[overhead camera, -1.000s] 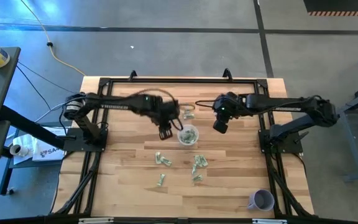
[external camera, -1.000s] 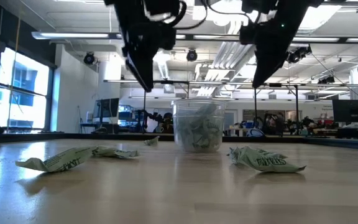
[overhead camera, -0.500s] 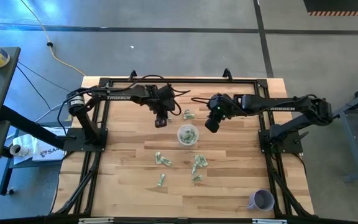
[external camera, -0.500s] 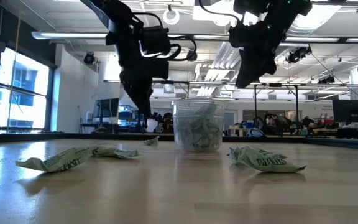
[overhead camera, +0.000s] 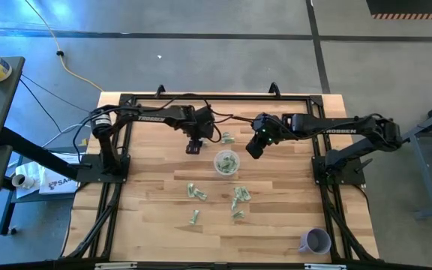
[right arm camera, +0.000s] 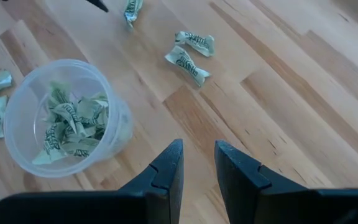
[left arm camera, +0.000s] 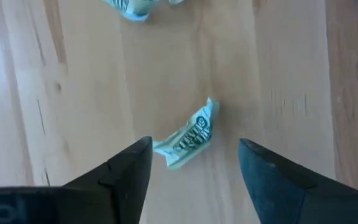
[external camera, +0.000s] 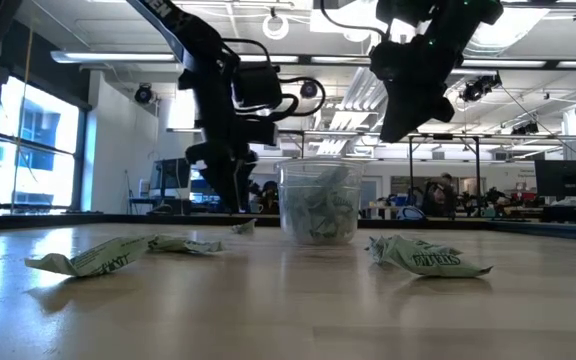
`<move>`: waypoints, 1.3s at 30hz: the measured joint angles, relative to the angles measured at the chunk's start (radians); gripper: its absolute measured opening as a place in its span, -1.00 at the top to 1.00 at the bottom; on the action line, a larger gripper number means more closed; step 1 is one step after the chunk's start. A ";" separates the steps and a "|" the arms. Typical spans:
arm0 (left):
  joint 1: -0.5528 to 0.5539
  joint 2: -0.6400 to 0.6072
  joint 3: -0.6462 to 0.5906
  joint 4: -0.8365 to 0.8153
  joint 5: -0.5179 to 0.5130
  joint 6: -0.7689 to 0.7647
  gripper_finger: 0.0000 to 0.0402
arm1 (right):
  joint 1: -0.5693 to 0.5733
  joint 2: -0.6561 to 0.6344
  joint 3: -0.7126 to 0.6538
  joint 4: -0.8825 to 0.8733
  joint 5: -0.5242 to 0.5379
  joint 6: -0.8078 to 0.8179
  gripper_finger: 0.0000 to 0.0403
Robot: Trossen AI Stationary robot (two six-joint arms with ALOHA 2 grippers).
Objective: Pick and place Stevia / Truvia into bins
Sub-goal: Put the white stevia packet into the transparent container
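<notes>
The clear cup (overhead camera: 226, 162) stands mid-table with several green-white packets inside; it also shows in the low view (external camera: 317, 203) and the right wrist view (right arm camera: 67, 118). My left gripper (overhead camera: 194, 147) is open, low over the table to the far left of the cup. Its fingers stand on either side of one crumpled packet (left arm camera: 188, 137) lying flat on the wood, not touching it. My right gripper (overhead camera: 252, 150) hovers above the table to the far right of the cup. Its fingers (right arm camera: 199, 155) are a narrow gap apart and empty. Two more packets (right arm camera: 191, 53) lie beyond the cup.
Loose packets lie on the near side of the cup (overhead camera: 196, 193), (overhead camera: 239, 196), (overhead camera: 194, 217), and two at the far side (overhead camera: 227, 138). A lavender cup (overhead camera: 316, 241) stands at the near right corner. A black frame (overhead camera: 216, 96) rims the table.
My left gripper has gone from beside the cup toward the table's far edge, and has come down close to the wood over a loose packet. My right gripper has shifted a little toward the table's left edge, staying high.
</notes>
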 joint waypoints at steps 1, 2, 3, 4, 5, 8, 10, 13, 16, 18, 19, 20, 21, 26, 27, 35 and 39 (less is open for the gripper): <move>0.000 0.002 0.000 0.008 0.002 0.011 -0.37 | 0.000 0.000 0.000 0.000 0.000 0.002 0.59; 0.000 0.005 0.000 0.018 0.004 0.017 -0.37 | 0.000 0.000 0.000 0.000 0.000 0.002 0.59; 0.000 0.006 0.000 0.025 0.011 0.022 -0.36 | 0.000 0.000 0.000 0.000 0.000 0.003 0.59; 0.001 0.006 0.000 0.032 0.024 0.028 -0.35 | 0.000 0.000 0.000 -0.001 0.000 0.004 0.59; 0.001 0.006 0.001 0.038 0.037 0.040 -0.34 | 0.000 0.000 0.000 -0.001 0.001 0.008 0.59; 0.000 0.018 0.001 0.047 0.074 0.076 -0.27 | 0.000 0.000 0.000 -0.013 0.003 0.018 0.59; 0.000 0.035 0.001 0.044 0.092 0.075 -0.22 | 0.000 0.000 0.000 -0.015 0.003 0.019 0.59; 0.000 0.073 0.002 0.043 0.092 0.063 -0.15 | 0.000 0.000 0.000 -0.020 0.003 0.026 0.59; 0.001 0.100 0.002 0.049 0.071 0.042 -0.09 | 0.000 0.000 0.000 -0.024 0.004 0.027 0.59; 0.000 0.102 0.003 0.046 0.069 0.040 -0.03 | 0.000 0.000 0.000 -0.029 0.004 0.037 0.59; 0.000 0.102 0.003 0.044 0.070 0.039 0.02 | 0.000 0.000 0.000 -0.030 0.004 0.043 0.59; 0.000 0.102 0.003 0.042 0.072 0.038 0.08 | 0.000 0.000 0.000 -0.032 0.003 0.044 0.59; 0.000 0.102 0.003 0.041 0.074 0.034 0.16 | 0.001 0.000 0.000 -0.034 0.003 0.044 0.59; 0.000 0.102 0.004 0.027 0.068 -0.019 0.66 | 0.003 0.000 0.000 -0.037 0.003 0.044 0.59; 0.000 0.102 0.004 0.021 0.061 -0.035 0.77 | 0.003 0.000 0.000 -0.038 0.004 0.044 0.59; -0.021 0.043 0.040 -0.111 0.029 -0.169 0.82 | 0.003 0.000 0.000 -0.038 0.004 0.013 0.59; -0.059 -0.038 0.119 -0.159 0.059 -0.217 0.89 | 0.003 0.000 0.000 -0.038 0.004 -0.017 0.59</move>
